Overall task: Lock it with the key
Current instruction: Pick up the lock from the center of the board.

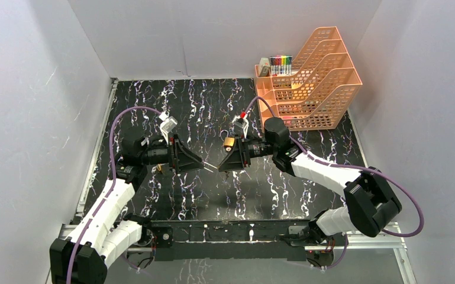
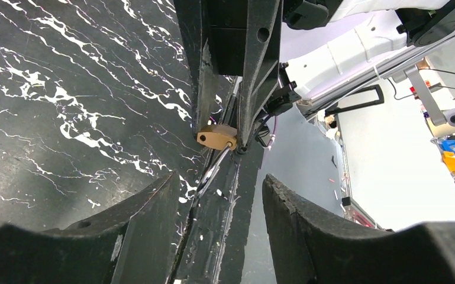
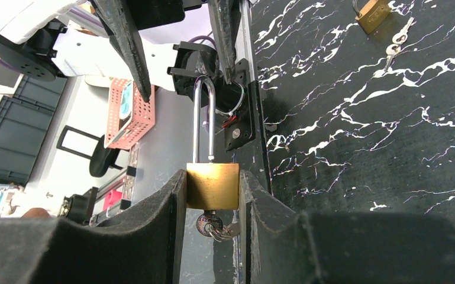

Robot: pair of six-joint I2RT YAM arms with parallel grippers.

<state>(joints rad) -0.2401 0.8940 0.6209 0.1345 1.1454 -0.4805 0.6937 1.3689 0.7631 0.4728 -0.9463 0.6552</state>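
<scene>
Padlock (image 3: 212,185) sits clamped by its brass body in the right gripper (image 3: 212,198), midway between the two arms, shackle (image 3: 203,118) raised. The shackle juts from its body toward the left gripper (image 2: 222,195), whose fingers stand apart. The key's near end is hard to make out.

Bright even overhead light, soft shadows, near wrist-view edges blurred
</scene>
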